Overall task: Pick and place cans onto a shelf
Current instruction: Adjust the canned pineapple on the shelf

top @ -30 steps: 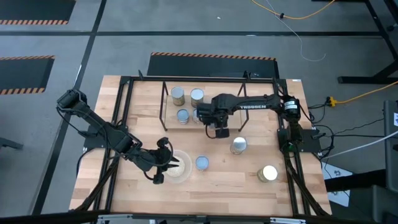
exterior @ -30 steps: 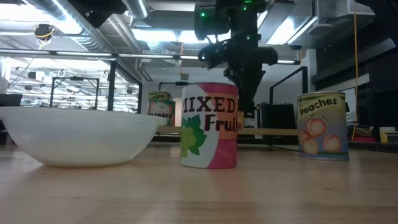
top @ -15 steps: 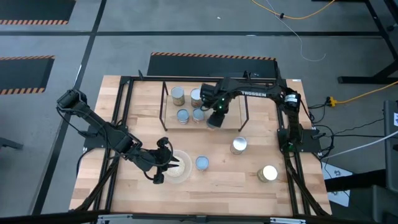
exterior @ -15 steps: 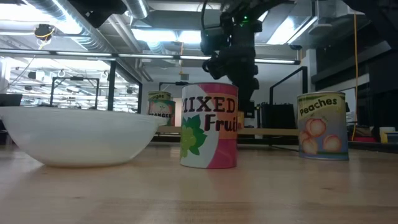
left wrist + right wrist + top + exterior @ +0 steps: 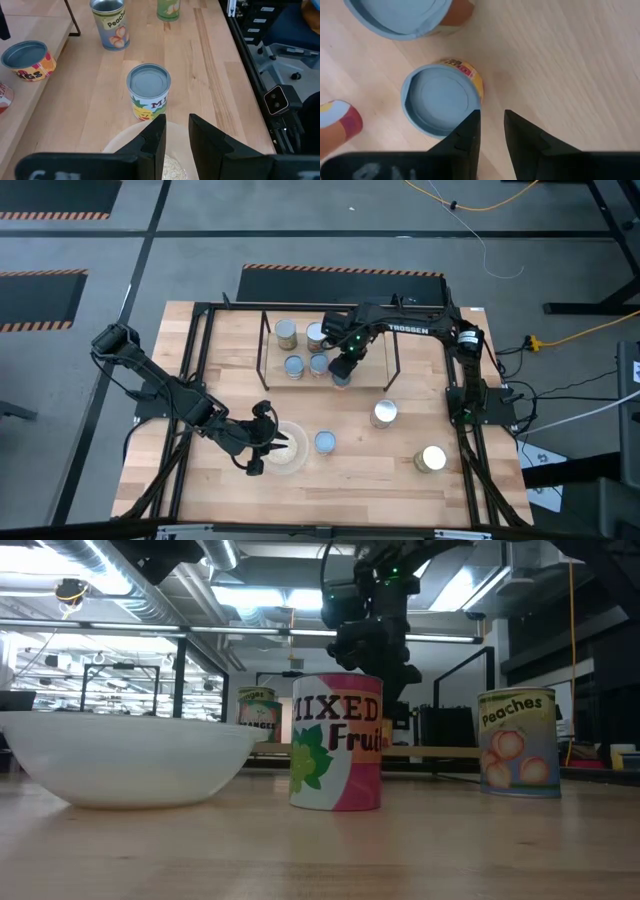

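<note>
The shelf stands at the table's far middle, with several cans on its wood. One is a grey-topped can with a yellow and red label. My right gripper is low over the shelf, just right of that can. Its fingers are partly open and hold nothing. Three cans stand on the table: a silver one, a Mixed Fruit one and a bright-topped one. My left gripper waits partly open above the clear bowl. My right gripper points down, and the outer side of one finger stands at the rim of the grey-topped can, on the side toward the table's right. I cannot tell whether it touches. The can stands upright on the shelf.
The shelf's thin black rods rise around the cans. The black table frame runs along both sides. In the low view the bowl, the Mixed Fruit can and a Peaches can stand in front.
My right gripper has gone from in front of the shelf toward the table's far edge and left. It now sits over the shelf, beside the grey-topped can. The cans on the table have stayed in place.
</note>
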Available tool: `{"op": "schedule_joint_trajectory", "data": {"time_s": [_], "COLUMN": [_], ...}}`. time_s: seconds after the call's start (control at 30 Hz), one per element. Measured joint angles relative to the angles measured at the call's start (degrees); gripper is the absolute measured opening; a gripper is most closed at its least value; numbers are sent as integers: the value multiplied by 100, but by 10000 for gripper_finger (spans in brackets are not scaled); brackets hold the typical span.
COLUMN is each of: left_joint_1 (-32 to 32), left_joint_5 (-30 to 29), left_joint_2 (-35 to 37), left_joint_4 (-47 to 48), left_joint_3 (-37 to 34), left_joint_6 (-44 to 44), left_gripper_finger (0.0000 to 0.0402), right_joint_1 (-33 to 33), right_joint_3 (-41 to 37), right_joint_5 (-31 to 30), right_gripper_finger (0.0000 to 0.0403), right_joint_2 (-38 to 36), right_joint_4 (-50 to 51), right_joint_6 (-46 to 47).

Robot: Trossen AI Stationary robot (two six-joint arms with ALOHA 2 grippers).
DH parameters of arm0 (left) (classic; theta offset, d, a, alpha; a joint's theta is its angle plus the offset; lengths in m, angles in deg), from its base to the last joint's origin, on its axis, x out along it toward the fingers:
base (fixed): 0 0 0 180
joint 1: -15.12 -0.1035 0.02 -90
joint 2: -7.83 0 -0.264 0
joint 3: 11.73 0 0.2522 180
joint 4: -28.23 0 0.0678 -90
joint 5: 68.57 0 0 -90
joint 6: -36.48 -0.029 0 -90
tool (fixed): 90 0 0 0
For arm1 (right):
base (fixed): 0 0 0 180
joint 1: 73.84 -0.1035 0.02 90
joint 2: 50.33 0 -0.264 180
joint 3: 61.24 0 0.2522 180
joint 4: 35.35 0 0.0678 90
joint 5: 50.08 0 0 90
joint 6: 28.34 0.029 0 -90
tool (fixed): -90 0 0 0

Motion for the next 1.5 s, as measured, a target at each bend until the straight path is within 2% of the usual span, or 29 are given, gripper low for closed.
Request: {"op": "schedule_joint_trajectory", "data": {"time_s": [0.57,0.97,1.1,1.3,1.5], "left_joint_1": [1,2,0,-7,-7], "left_joint_5": [0,0,0,0,0], "left_joint_2": [0,0,0,0,0], "left_joint_4": [0,13,15,20,20], "left_joint_3": [-1,-1,-1,-1,1], "left_joint_6": [-2,-39,-39,-44,-44], "left_gripper_finger": [76,76,76,76,76], "right_joint_1": [-133,-140,-140,-138,-61], "right_joint_3": [-4,-583,-610,-610,-616], "right_joint_5": [-12,19,17,2,32], "right_gripper_finger": [90,90,78,16,16], "right_joint_2": [34,28,22,20,22], "right_joint_4": [-40,-465,-493,-530,-590], "right_joint_6": [120,79,-214,-928,-2192]}}
